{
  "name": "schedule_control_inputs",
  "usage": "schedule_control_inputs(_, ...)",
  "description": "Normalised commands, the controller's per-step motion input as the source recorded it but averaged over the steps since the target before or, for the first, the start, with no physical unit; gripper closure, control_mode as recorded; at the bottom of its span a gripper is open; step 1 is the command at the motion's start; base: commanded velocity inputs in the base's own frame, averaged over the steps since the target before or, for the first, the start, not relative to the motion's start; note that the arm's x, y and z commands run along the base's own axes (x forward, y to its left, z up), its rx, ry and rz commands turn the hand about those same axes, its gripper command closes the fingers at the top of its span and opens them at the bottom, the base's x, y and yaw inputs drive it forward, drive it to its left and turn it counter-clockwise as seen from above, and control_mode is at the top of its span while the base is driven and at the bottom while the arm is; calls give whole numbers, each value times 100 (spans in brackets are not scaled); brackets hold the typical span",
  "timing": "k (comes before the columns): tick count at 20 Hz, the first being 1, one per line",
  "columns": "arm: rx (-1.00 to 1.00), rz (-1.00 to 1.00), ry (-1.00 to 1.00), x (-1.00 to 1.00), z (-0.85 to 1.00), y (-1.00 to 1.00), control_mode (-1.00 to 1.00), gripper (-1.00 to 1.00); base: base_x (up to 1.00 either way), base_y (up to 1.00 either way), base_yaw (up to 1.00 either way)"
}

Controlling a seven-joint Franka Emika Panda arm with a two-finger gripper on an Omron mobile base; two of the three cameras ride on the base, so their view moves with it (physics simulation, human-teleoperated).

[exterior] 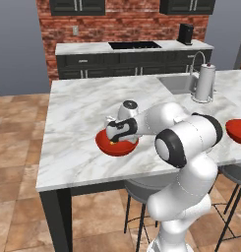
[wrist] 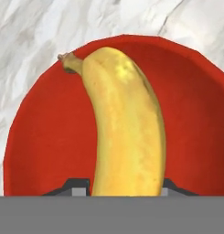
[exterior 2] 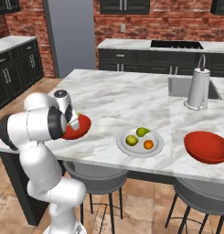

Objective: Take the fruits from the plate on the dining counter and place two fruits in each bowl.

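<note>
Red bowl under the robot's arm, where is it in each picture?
Left base view: the red bowl sits at the middle, near the counter's front edge, half hidden by the arm.
Right base view: left of middle, poking out beside the arm, to the left of the plate.
Hand view: it spreads wide behind the banana.
Shared landmark: the white marble dining counter under the bowl.

Even bright light, soft shadows, sharp

Paper towel roll (exterior 2: 198, 87) stands upright beside the sink (exterior 2: 186, 87), at two o'clock; round grey stools (exterior 2: 202, 196) tuck under at six o'clock; brick wall (exterior 2: 141, 20) behind.
</note>
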Motion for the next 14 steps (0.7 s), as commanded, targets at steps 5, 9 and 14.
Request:
schedule_control_inputs(5,0,1,5,16,-15,8,-100,100,0,0,0)
schedule_control_inputs(9,0,0,6,17,-17,9,-100,100,0,0,0)
schedule_control_inputs(14,0,0,6,12,-17,7,-100,100,0,0,0)
